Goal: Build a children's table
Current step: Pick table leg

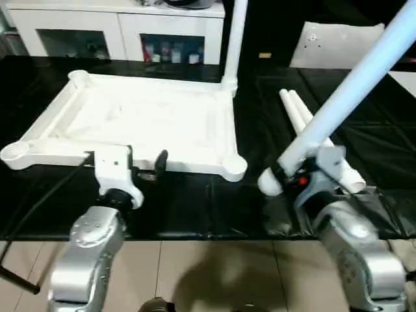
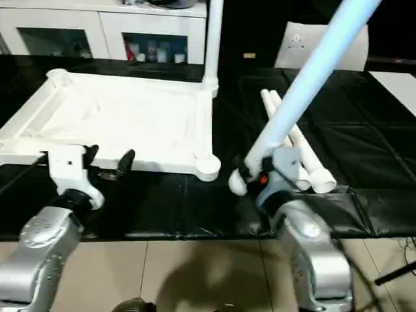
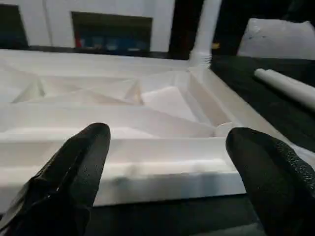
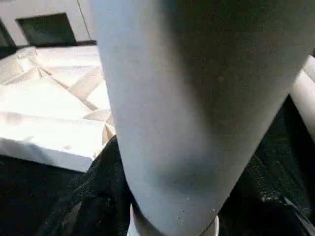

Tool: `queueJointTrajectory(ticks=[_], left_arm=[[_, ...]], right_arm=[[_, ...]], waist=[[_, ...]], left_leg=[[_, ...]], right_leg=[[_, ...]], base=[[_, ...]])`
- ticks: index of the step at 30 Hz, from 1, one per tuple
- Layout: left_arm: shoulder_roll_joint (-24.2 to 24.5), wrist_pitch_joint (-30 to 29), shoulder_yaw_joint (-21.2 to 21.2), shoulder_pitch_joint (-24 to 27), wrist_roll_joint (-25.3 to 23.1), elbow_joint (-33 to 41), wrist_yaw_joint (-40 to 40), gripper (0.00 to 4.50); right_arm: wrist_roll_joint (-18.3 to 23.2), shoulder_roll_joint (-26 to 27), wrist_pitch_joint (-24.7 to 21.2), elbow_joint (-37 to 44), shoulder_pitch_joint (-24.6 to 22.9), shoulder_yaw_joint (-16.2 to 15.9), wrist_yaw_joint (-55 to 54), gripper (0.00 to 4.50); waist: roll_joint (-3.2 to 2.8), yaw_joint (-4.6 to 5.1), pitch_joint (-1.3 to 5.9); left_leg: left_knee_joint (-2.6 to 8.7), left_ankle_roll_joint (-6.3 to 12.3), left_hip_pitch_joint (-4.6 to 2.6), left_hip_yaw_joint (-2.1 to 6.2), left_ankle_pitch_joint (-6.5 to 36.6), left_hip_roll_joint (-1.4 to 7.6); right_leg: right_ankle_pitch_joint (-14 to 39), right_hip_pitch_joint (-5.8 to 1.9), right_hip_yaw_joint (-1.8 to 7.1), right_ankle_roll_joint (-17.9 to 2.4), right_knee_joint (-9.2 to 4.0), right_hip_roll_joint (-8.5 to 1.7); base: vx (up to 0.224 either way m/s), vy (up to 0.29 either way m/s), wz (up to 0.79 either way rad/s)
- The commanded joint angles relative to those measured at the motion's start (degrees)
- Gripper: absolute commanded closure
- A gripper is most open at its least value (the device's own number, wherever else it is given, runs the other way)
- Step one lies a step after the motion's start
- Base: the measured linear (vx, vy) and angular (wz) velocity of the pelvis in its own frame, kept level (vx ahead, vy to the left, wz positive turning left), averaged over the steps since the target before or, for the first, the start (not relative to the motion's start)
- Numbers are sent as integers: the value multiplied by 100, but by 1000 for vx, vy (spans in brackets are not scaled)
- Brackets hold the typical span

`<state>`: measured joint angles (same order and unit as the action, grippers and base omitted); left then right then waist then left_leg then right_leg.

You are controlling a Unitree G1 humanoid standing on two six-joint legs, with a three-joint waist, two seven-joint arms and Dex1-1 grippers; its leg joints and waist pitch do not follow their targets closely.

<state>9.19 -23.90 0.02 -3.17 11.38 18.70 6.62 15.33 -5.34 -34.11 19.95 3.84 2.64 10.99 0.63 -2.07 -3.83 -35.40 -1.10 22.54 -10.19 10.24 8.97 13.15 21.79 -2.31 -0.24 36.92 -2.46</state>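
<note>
The white table top (image 1: 140, 120) lies upside down on the black surface, ribbed underside up, with round sockets at its corners. One white leg (image 1: 233, 39) stands upright in the far right socket. My left gripper (image 1: 127, 162) is open at the top's near edge, its black fingers (image 3: 81, 167) spread before the rim. My right gripper (image 1: 286, 177) is shut on another white leg (image 1: 351, 91), held slanting up to the right, its thick end just right of the near right socket (image 1: 234, 167). Two more legs (image 1: 305, 123) lie on the surface behind it.
A white cabinet (image 1: 117, 29) with glass doors stands behind the work surface. A flat white board (image 1: 338, 42) leans at the far right. The black surface's front edge runs above a tiled floor (image 1: 214, 273).
</note>
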Motion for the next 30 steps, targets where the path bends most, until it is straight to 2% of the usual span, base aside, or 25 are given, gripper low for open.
queueJointTrajectory(ticks=[1,2,4,5,7,8,11,15,17,19,20,21,22,23,24,25,26,27,28,29,30], left_arm=[[19,48,-74,-120,-98,-100,51,22],[120,53,-174,-195,-217,-190,158,22],[152,135,-215,-246,-163,-259,349,22],[100,28,-174,-253,-31,-224,383,22],[63,-57,-145,-257,62,-194,396,22],[38,-104,-130,-256,120,-159,389,22],[60,29,-219,-218,2,-94,341,22],[-34,162,-182,-129,121,-91,468,22],[-39,206,-229,-57,53,-61,444,22],[-52,195,-237,-38,51,-28,416,22],[-56,186,-237,-34,52,-19,408,22],[-56,186,-237,-34,52,-19,408,22],[-57,188,-235,-25,45,-6,398,22],[-65,187,-225,-14,45,7,394,22],[-65,183,-216,5,33,22,381,22],[-63,188,-206,26,26,36,377,22],[-62,199,-194,55,19,49,374,22],[-62,200,-192,61,19,52,373,22],[-54,198,-189,86,12,69,369,22],[-48,192,-188,103,5,80,367,22],[-41,206,-194,122,10,91,385,22]], right_arm=[[7,-33,182,-29,37,38,-57,261],[66,-85,285,-48,70,-19,131,261],[93,-148,400,-50,117,-75,319,261],[128,-132,392,-61,155,-42,329,261],[154,-116,380,-69,180,-15,328,261],[160,-105,367,-80,202,3,322,261],[70,-123,467,-63,204,-31,278,261],[250,-118,344,17,124,-60,404,261],[229,-122,294,44,82,-124,396,261],[230,-128,262,48,69,-173,416,261],[242,-127,249,48,67,-182,425,261],[242,-127,249,48,67,-182,425,261],[237,-137,255,46,68,-195,438,261],[249,-140,245,41,72,-194,449,261],[257,-146,236,33,72,-196,460,261],[241,-169,246,26,70,-211,479,261],[249,-191,249,18,68,-223,511,261],[254,-193,248,18,67,-224,517,261],[254,-207,256,20,64,-241,540,261],[257,-217,265,20,63,-255,557,261],[259,-232,272,13,66,-275,583,261]], waist=[[-50,9,320],[-93,6,317],[-92,12,323],[-134,15,326],[-112,20,335],[-153,19,333],[-138,17,339],[-156,18,339],[-99,29,336],[-131,24,319],[-121,41,278],[-127,48,262],[-89,58,244],[-85,89,214],[-90,92,202],[-92,136,176],[-116,151,215],[-132,155,234],[-128,163,232],[-128,189,258],[-113,213,309]], left_leg=[[515,-392,-156,249,1821,413],[513,-405,-164,249,1861,408],[514,-416,-157,256,1853,406],[514,-422,-156,257,1848,406],[508,-403,-150,250,1787,408],[505,-403,-157,247,1792,409],[501,-339,-138,239,1743,400],[500,-312,-148,242,1790,405],[507,-303,-146,238,1816,414],[521,-375,-225,253,2306,418],[523,-420,-322,263,2864,399],[519,-423,-374,264,3047,386],[512,-414,-429,259,3212,374],[482,-401,-507,262,3426,324],[489,-384,-537,269,3503,326],[531,-383,-537,296,3557,331],[600,-411,-577,339,3657,386],[621,-410,-567,347,3635,397],[641,-405,-567,345,3631,404],[653,-370,-580,329,3518,407],[661,-277,-505,301,3143,407]], right_leg=[[1474,-101,347,-616,-602,-533],[1479,-93,347,-607,-608,-533],[1428,-110,353,-569,-602,-532],[1365,-113,350,-587,-602,-531],[1216,-127,350,-686,-582,-536],[1160,-120,348,-739,-590,-532],[1120,-145,349,-760,-589,-532],[1385,-131,345,-737,-608,-530],[1465,-130,343,-712,-619,-531],[2110,-132,334,-595,-645,-545],[2998,-115,309,-398,-748,-538],[3300,-105,289,-330,-796,-529],[3585,-97,262,-268,-850,-515],[4102,-111,194,-131,-963,-505],[4205,-128,168,-106,-996,-497],[4162,-183,110,-68,-1031,-474],[3666,-255,104,-178,-993,-478],[3461,-293,107,-237,-970,-483],[3302,-298,108,-291,-961,-476],[2980,-333,118,-434,-935,-483],[2510,-432,146,-613,-886,-499]], base=[[0,0,0],[0,0,0],[0,0,0],[0,0,0],[0,0,0],[0,0,0],[0,0,0],[0,0,0],[0,0,0],[0,0,0],[0,0,0],[0,0,0],[0,0,0],[0,0,0],[0,0,0],[0,0,0],[51,31,-8],[53,38,-5],[53,38,-5],[62,34,-2],[78,27,0]])
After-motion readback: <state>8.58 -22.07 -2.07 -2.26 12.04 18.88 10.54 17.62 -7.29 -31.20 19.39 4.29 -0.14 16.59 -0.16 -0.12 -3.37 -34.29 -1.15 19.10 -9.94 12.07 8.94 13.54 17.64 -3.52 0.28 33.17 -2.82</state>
